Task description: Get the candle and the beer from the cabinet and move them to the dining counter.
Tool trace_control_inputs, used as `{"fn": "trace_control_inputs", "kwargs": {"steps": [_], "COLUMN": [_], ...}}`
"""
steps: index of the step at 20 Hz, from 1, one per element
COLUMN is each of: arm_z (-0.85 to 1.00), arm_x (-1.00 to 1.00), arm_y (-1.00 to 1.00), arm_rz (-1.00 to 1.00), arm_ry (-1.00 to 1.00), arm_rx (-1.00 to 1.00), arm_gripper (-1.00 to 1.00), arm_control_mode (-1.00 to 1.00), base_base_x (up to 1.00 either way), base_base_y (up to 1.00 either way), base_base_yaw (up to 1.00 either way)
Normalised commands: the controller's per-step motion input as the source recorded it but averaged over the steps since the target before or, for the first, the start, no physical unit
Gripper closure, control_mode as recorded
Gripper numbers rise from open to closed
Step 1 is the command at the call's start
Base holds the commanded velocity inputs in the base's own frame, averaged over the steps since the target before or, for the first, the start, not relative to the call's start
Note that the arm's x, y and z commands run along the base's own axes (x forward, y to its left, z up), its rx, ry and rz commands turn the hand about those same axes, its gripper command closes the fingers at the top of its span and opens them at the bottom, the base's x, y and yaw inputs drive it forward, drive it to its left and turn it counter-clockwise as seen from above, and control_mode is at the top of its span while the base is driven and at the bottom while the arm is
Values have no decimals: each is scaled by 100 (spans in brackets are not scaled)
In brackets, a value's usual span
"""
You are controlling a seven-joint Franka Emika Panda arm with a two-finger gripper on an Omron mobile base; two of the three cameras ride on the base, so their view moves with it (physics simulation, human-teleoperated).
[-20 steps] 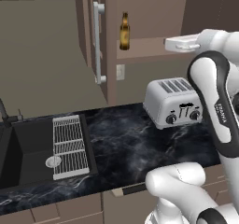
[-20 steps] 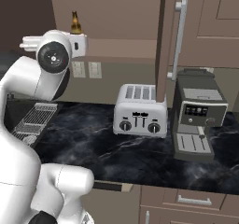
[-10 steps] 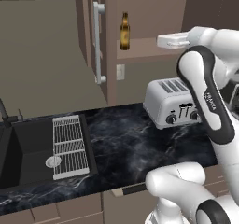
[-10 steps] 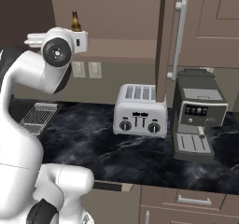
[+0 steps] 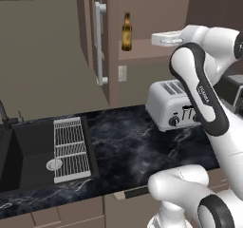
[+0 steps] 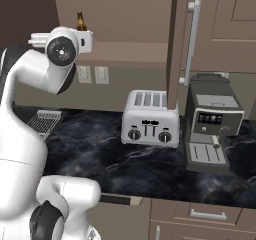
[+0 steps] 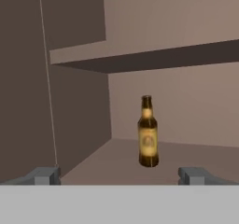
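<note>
Beer (image 5: pixel 126 31) in the left base view: upright on the bottom shelf of the open cabinet (image 5: pixel 142 13), near the shelf's left end, neck up, long axis vertical. Gripper (image 5: pixel 160 38) sits at shelf height to the bottle's right, pointing toward it, a clear gap between them. Below on the worktop, a silver toaster (image 5: pixel 172 110); sink (image 5: pixel 19 156) and white drying rack (image 5: pixel 70 148) further left.

Right base view: only the neck and shoulders of the beer (image 6: pixel 81 21) show, poking up behind the white hand. Toaster (image 6: pixel 150 118) and coffee machine (image 6: pixel 212 126) stand on the worktop, under the open cabinet door (image 6: pixel 180 44).

Hand view: beer (image 7: pixel 148 132) stands straight ahead, slightly right of centre, between the lines of the two fingertips (image 7: pixel 43 175) but well beyond them. Label faces the camera, neck straight up. Jaws spread wide, nothing in them.
</note>
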Motion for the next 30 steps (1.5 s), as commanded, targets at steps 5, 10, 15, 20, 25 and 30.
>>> {"fn": "trace_control_inputs", "kwargs": {"steps": [5, 10, 15, 20, 25, 30], "arm_z": [0, 1, 0, 0, 0, 1], "arm_x": [42, 46, 41, 30, 30, 32], "arm_y": [4, 3, 1, 1, 0, 0], "arm_rz": [0, 0, 0, 0, 0, 0], "arm_ry": [0, 0, 0, 0, 0, 0], "arm_rx": [0, 0, 0, 0, 0, 0], "arm_gripper": [-100, -100, -100, -100, -100, -100], "arm_control_mode": [-100, -100, -100, -100, -100, -100], "base_base_x": [0, 0, 0, 0, 0, 0], "base_base_y": [0, 0, 0, 0, 0, 0], "base_base_yaw": [0, 0, 0, 0, 0, 0]}}
